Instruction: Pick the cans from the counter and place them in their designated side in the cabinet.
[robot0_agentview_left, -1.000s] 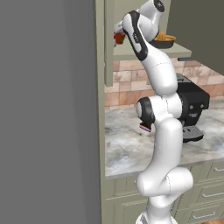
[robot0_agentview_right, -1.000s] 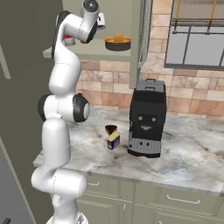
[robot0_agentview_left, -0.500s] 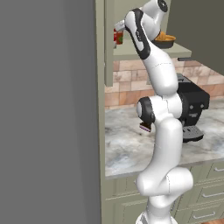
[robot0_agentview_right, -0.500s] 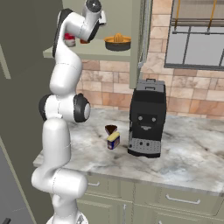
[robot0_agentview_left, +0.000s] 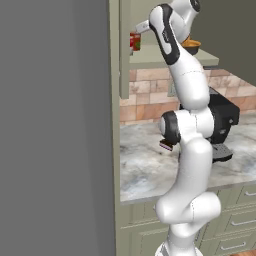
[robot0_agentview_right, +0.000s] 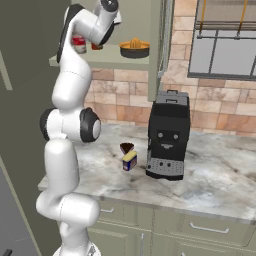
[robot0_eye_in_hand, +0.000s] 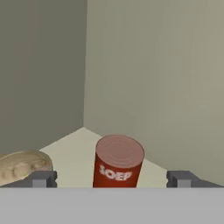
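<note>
- Red can (robot0_eye_in_hand: 118, 161) standing upright on the cabinet (robot0_agentview_left: 172, 59) shelf, near the back corner; same can seen at the shelf's left end (robot0_agentview_left: 135, 41) (robot0_agentview_right: 79, 44).
- Gripper (robot0_eye_in_hand: 111, 179) released: fingertips (robot0_eye_in_hand: 43, 178) spread wide to either side of the red can, touching nothing.
- Blue can (robot0_agentview_right: 129, 161) on the counter (robot0_agentview_right: 210, 185), just beside the dark cake slice (robot0_agentview_right: 127, 148) and left of the black coffee machine (robot0_agentview_right: 169, 135).
- Step in hand, as judged: withdrawal from the red can. Best done straight back along the fingers, jaws kept wide, clear of the can's sides and of the bowl (robot0_agentview_right: 134, 48) to its right.
- Against a second ago: red can unmoved on the shelf; jaws a touch wider; upper arm shifted slightly; blue can unchanged.
</note>
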